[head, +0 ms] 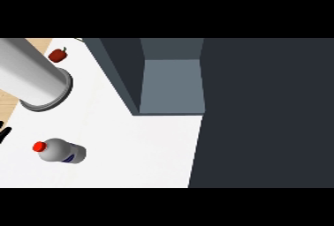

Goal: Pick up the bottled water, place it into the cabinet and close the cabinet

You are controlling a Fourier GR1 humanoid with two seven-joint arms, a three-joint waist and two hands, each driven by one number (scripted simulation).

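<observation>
The bottled water (60, 151) is seen on the white counter (130, 145) at the lower left of the head view, with its red cap (39, 146) pointing toward the left edge. It is an opaque white bottle with a blue-marked label, and nothing is touching it.

At the far left edge, just above the bottle, a few black fingers of the left hand (5, 131) are visible — only their tips are shown, spread apart, and nothing is held by them. How far the rest of the hand is opened cannot be told, since it is cut off by the edge. The right hand is not shown at all.

A large grey cylinder (29, 75) with a darker ringed end is seen crossing the upper left corner, over the counter. Beside its upper end a small dark red object (58, 54) is lying on the counter; what it is cannot be told.

The cabinet (171, 84) is seen at the top centre with its inside exposed — a grey-blue floor framed by darker walls. A broad dark panel (267, 114) fills the right side of the view, from top to bottom. The bottle is well apart from the cabinet opening, with bare counter lying between them.
</observation>
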